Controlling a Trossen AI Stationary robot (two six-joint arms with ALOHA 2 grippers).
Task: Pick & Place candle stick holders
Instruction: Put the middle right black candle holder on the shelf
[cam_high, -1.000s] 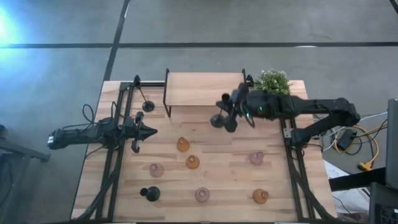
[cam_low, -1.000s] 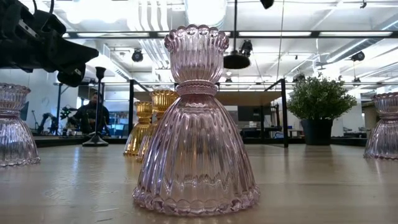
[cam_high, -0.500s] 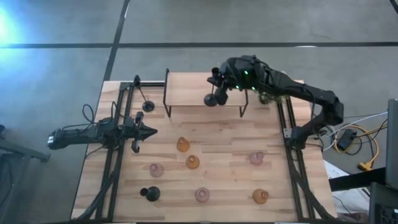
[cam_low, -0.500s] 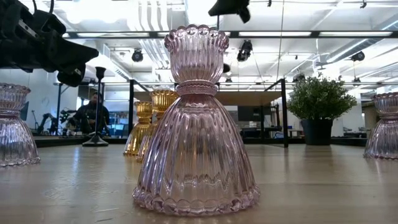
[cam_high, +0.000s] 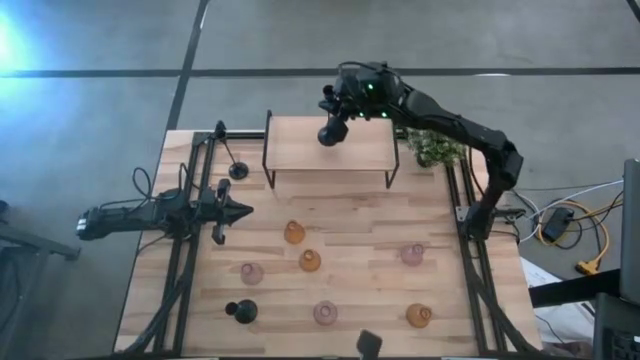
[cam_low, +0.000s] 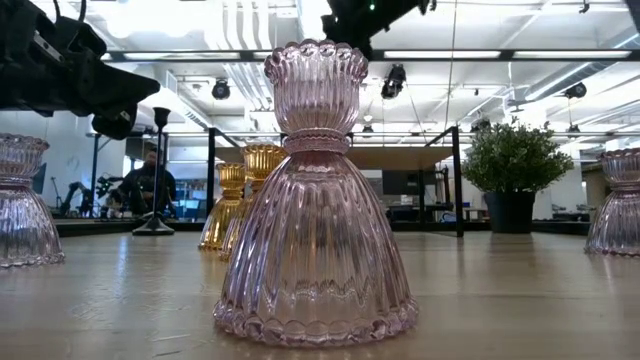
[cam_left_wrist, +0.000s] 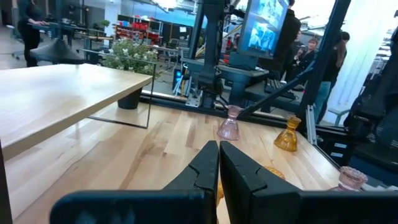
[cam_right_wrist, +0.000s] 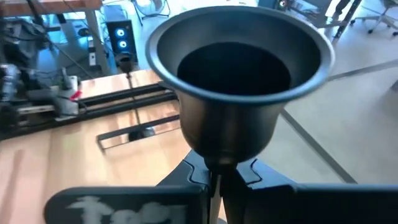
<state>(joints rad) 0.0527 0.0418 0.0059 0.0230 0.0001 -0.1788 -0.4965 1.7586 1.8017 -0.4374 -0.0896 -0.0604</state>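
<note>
I've got the right gripper (cam_high: 343, 112) clamped on the thin stem of a black candle stick holder (cam_high: 329, 133), stem upright, cup at top — it hangs over the raised wooden shelf (cam_high: 300, 150), near its back edge, so the set-down is straight below. Left gripper (cam_high: 240, 211) waits at the table's left side, fingers pressed together, well apart from the glass holders.

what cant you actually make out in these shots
- Black candle stick holder in the right gripper: the right wrist view shows only its cup and thin stem; the fingers hide its base.
- Shelf: from the high view, I cannot tell whether the holder touches it.
- Low view: the big pink glass holder hides the table behind it.
- Left gripper: waits, shut.
</note>
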